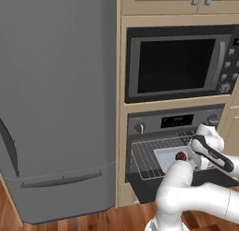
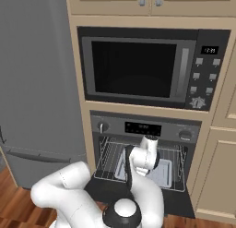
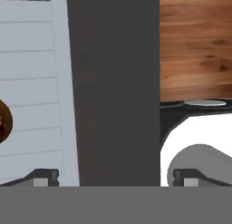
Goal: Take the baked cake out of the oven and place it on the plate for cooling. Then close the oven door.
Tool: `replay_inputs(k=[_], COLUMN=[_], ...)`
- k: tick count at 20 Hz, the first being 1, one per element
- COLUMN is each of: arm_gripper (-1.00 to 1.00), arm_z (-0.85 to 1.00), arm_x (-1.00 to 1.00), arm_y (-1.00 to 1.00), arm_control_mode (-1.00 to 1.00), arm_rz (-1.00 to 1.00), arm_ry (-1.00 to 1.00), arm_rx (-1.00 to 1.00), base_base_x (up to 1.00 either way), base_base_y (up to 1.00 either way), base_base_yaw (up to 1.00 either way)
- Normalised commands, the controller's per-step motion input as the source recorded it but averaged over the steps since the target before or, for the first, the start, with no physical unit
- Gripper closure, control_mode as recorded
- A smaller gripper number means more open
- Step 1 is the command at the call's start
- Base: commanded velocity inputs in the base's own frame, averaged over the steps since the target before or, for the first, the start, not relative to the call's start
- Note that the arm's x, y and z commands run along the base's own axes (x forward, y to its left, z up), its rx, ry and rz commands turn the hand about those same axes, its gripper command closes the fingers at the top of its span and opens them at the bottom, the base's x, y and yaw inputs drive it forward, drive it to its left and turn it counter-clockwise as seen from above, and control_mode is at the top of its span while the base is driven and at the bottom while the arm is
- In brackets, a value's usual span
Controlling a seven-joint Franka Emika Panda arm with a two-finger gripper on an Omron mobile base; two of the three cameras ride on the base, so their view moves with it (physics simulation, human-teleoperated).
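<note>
Oven (image 1: pixel 140 115): we see its oven door (image 3: pixel 115 82) dropped open.
Tray (image 1: pixel 164 156): on the pulled-out rack.
Cake (image 1: pixel 180 155): on that tray; in our hand view at the left edge.
Gripper (image 3: pixel 113 177): open, empty, over the door, so we judge the cake lies leftward.

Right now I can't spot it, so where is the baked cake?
The baked cake sits on the pale grey tray on the pulled-out wire rack of the open oven, just left of the robot's hand in the left base view.
</note>
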Motion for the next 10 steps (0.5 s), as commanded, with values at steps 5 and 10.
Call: replay_inputs(k=[5,10], arm_gripper=[-1.0,-1.0], arm_z=[-0.05,0.02], arm_x=[-0.32,-0.17], arm_y=[-0.05,-0.15], arm_control_mode=[-1.0,-1.0], arm_rz=[0.31,0.33], arm_ry=[-0.03,-0.1], arm_rx=[0.0,0.01], base_base_x=[0.0,0.0], base_base_y=[0.0,0.0], base_base_yaw=[0.0,0.0])
